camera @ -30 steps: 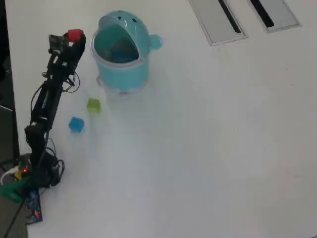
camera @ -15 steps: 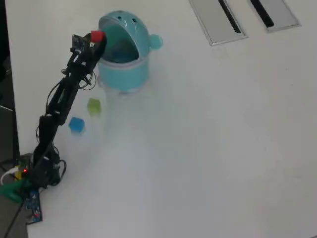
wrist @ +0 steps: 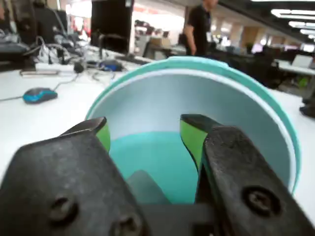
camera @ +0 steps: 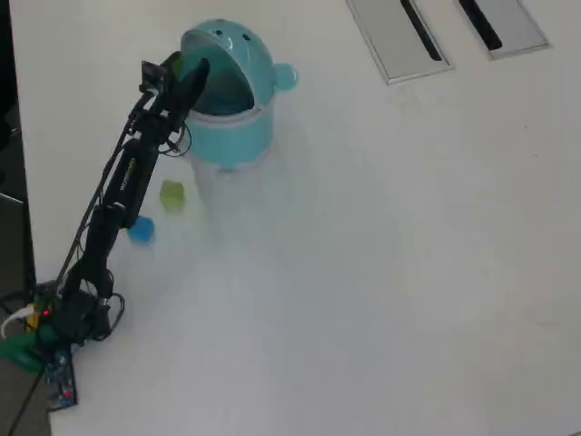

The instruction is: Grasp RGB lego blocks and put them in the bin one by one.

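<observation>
Bin [wrist: 197, 69] interior beyond empty hand [wrist: 145, 135]

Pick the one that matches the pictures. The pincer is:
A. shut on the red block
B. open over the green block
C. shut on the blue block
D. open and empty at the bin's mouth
D: the wrist view shows the pincer parted, nothing between, facing the bin.

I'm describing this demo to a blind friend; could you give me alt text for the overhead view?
A thin black robot arm reaches up the left side of a white table, its gripper over the open mouth of a light teal bin with a domed hood. A yellow-green block and a blue block lie on the table beside the arm; no red block is visible.
</observation>
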Tool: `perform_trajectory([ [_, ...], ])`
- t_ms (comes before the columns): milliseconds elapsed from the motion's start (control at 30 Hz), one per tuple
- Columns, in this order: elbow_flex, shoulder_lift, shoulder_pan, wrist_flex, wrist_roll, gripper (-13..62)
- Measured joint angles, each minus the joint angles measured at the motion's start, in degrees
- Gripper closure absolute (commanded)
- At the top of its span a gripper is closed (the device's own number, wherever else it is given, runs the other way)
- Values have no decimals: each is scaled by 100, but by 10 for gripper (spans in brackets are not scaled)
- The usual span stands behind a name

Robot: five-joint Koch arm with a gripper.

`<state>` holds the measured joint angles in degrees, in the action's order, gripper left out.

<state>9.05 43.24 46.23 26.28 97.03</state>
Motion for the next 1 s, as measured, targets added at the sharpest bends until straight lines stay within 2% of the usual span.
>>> perform_trajectory([
  [367, -1670, -492, -18, 1512, 123, 200],
  [1000, -1767, 44, 281, 3656, -185, 195],
])
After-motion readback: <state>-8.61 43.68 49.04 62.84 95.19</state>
